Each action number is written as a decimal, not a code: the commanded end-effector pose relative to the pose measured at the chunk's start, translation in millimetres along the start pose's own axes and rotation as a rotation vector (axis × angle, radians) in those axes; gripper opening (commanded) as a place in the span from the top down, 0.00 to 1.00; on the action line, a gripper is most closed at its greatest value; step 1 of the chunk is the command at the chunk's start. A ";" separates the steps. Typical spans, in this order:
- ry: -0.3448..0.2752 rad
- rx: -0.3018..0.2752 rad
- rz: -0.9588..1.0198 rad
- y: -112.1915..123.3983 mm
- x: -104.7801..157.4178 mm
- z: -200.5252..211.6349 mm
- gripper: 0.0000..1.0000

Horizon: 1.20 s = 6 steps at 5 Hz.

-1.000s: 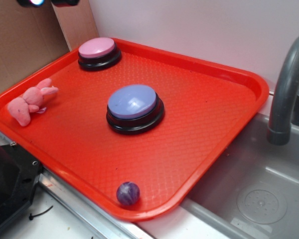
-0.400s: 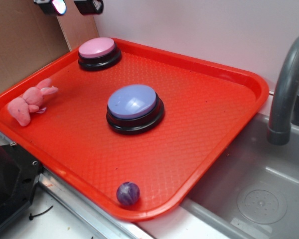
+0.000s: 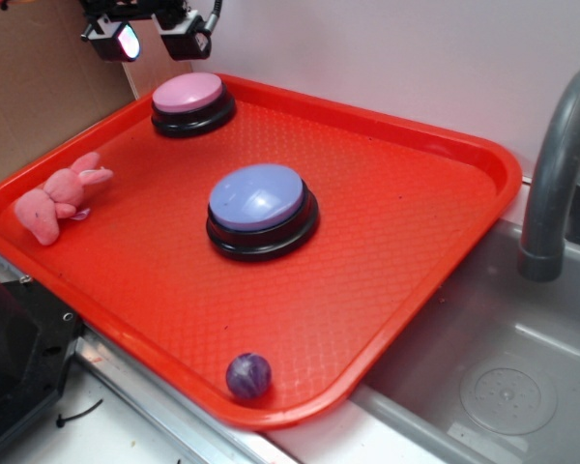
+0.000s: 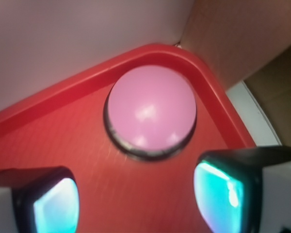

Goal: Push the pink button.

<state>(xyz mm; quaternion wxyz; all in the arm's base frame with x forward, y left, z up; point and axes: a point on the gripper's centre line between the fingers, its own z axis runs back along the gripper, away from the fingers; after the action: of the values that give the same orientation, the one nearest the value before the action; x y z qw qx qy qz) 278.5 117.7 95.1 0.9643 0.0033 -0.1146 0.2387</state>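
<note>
Since a second ago my hand [image 3: 154, 41] has dropped into view at the top left and now hangs over the tray's far corner, fingers spread apart with nothing between them. The pink button [image 3: 188, 94] sits just below and right of it, tucked into that corner of the red tray [image 3: 416, 232]; the wrist view shows the button [image 4: 152, 113] close to the raised rim on two sides, with bare tray floor toward me. Also on the tray: a lavender-blue button [image 3: 259, 199] mid-tray, a pink bunny [image 3: 58, 197] at the left edge, a purple ball [image 3: 248, 375] by the near rim. A sink [image 3: 503, 377] borders the right.
</note>
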 end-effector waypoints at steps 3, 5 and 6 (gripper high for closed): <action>-0.019 0.004 -0.168 8.9 25.6 -43.1 0.00; 0.020 0.026 -0.193 8.1 24.5 -55.8 0.00; 0.025 0.014 -0.213 3.3 24.5 -42.5 0.00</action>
<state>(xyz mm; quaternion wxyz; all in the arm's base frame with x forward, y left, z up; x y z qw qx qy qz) 305.3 134.0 50.1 0.9852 0.0178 -0.0897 0.1448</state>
